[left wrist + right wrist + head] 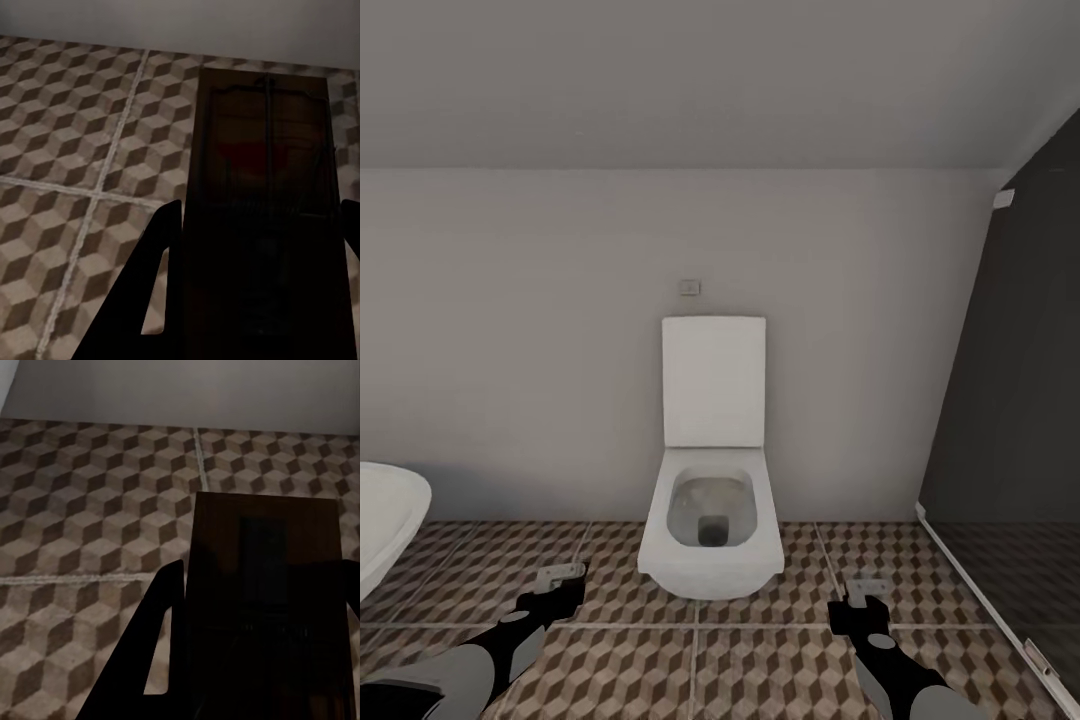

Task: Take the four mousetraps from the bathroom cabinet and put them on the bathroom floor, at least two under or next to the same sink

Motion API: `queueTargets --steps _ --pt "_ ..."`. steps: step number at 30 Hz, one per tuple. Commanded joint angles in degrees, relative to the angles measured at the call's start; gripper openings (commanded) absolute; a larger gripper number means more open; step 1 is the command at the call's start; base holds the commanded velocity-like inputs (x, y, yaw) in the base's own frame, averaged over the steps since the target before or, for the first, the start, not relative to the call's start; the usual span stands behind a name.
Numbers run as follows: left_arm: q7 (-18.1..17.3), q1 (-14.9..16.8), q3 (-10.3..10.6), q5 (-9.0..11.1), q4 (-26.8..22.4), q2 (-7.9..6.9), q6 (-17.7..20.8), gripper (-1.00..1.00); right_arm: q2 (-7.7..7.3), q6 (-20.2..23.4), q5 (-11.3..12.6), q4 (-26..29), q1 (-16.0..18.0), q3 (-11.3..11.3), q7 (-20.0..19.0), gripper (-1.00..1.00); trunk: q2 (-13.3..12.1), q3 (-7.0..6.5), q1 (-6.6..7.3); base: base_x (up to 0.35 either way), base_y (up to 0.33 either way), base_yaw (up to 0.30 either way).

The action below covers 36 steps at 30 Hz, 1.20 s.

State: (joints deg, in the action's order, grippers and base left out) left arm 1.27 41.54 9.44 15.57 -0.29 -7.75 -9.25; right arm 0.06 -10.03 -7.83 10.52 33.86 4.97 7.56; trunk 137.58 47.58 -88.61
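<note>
The left gripper (560, 574) has its jaws closed on a mousetrap (264, 187); its wrist view shows the board's wire and red spot, which the head view cannot resolve. The right gripper (863, 588) likewise clamps a second mousetrap (266, 577). Beyond both jaws lies the bathroom floor (780, 660). Farther ahead, between the arms, stands a toilet (712, 500).

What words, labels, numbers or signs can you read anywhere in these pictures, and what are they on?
None can be read.
Small plate on the wall above the toilet: too small to show any text.
Mousetrap in the left pincer: dark, a faint red patch, no lettering legible.
Mousetrap in the right pincer: dark, no lettering legible.
Floor tiles: cube pattern, no text.
</note>
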Motion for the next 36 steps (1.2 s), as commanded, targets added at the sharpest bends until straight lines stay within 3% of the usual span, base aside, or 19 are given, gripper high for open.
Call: queueTargets --steps 1,14,36 --pt "0.3 0.0 0.5 0.2 0.0 0.01 -0.2 -1.00 0.03 -0.2 -0.5 -0.1 0.1 0.5 0.1 -1.00 0.4 0.24 -0.21 0.000 0.000 0.000" --pt "0.3 0.0 0.5 0.2 0.0 0.10 -0.2 -1.00 -0.05 -0.2 -0.5 -0.1 0.1 0.5 0.2 -1.00 5.7 2.58 -3.07 0.000 0.000 0.000" --pt "0.3 0.0 0.5 0.2 0.0 0.10 -0.2 -1.00 -0.01 -0.2 -0.5 -0.1 0.1 0.4 0.2 -1.00 5.9 7.45 -3.63 0.000 0.000 0.000"
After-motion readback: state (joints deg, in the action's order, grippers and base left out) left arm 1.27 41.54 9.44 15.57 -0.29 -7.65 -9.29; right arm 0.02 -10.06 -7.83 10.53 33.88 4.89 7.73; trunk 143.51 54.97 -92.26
